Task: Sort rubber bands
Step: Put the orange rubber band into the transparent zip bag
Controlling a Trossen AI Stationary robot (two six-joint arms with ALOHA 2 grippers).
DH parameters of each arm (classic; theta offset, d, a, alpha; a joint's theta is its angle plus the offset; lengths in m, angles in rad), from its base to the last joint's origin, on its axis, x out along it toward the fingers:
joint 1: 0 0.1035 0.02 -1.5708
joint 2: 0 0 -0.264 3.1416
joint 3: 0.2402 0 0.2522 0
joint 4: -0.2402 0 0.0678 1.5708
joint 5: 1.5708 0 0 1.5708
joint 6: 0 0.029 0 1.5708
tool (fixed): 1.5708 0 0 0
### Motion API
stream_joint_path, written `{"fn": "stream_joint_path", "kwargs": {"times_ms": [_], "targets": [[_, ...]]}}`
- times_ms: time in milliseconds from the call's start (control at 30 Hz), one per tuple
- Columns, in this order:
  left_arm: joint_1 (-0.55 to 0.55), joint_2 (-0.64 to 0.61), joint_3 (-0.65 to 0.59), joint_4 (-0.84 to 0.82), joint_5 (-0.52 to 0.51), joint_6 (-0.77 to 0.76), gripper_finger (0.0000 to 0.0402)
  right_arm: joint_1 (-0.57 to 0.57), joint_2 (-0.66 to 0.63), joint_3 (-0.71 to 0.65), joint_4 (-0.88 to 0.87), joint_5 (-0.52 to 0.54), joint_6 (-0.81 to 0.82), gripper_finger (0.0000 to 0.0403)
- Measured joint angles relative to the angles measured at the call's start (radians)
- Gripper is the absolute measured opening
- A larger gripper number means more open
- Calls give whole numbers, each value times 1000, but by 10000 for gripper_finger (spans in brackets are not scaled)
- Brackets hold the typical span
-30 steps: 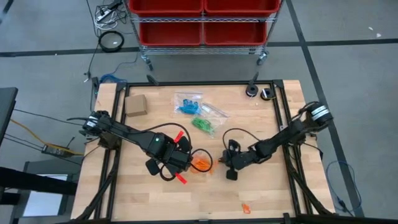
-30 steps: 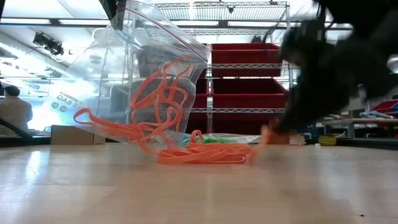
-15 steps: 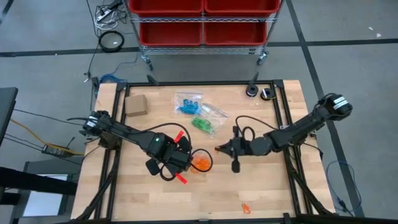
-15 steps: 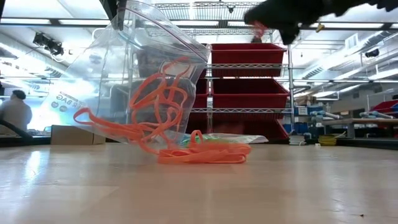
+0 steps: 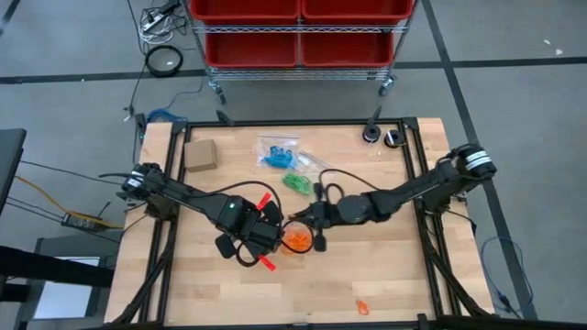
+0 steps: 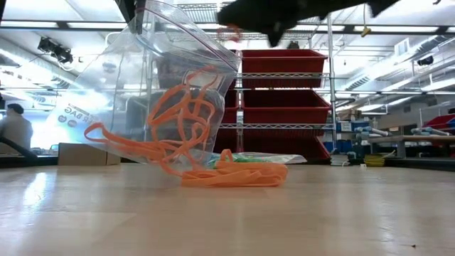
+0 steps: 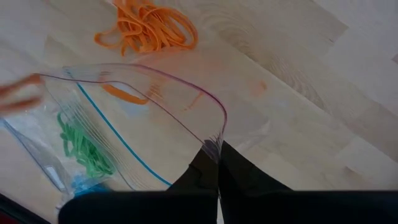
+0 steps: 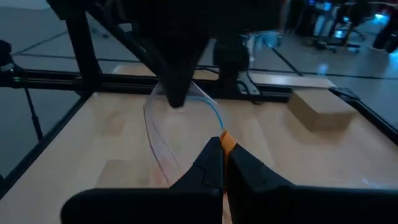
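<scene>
Grippers meet over the orange bag, mid-sort.

Left gripper (image 7: 217, 163), pinched shut on the clear zip bag (image 6: 153, 85), holds its mouth up at table centre; right gripper (image 8: 222, 155), clamped on one orange rubber band (image 8: 226, 140), hangs beside it. Orange bands (image 6: 231, 176) remain outside, one stray (image 5: 363, 306) near the front edge; blue bag (image 5: 277, 153) and green bag (image 5: 301, 183) look filled.

Green and blue bags beyond zip bag (image 6: 153, 85)

Right tool (image 5: 298, 217) now above bag (image 6: 153, 78)
</scene>
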Motion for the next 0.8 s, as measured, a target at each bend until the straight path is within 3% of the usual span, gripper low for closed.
{"fn": "stream_joint_path", "kwargs": {"times_ms": [233,400,567,800], "targets": [[0,0,0,5,0,0,1,-47,158,176,-80,-120,-18,0],[0,0,0,4,0,0,1,-69,217,248,-215,-312,61,3],[-1,0,0,13,0,2,1,-47,221,262,-259,-215,57,46],[0,0,0,12,0,2,1,-23,155,261,-281,-172,32,168]]}}
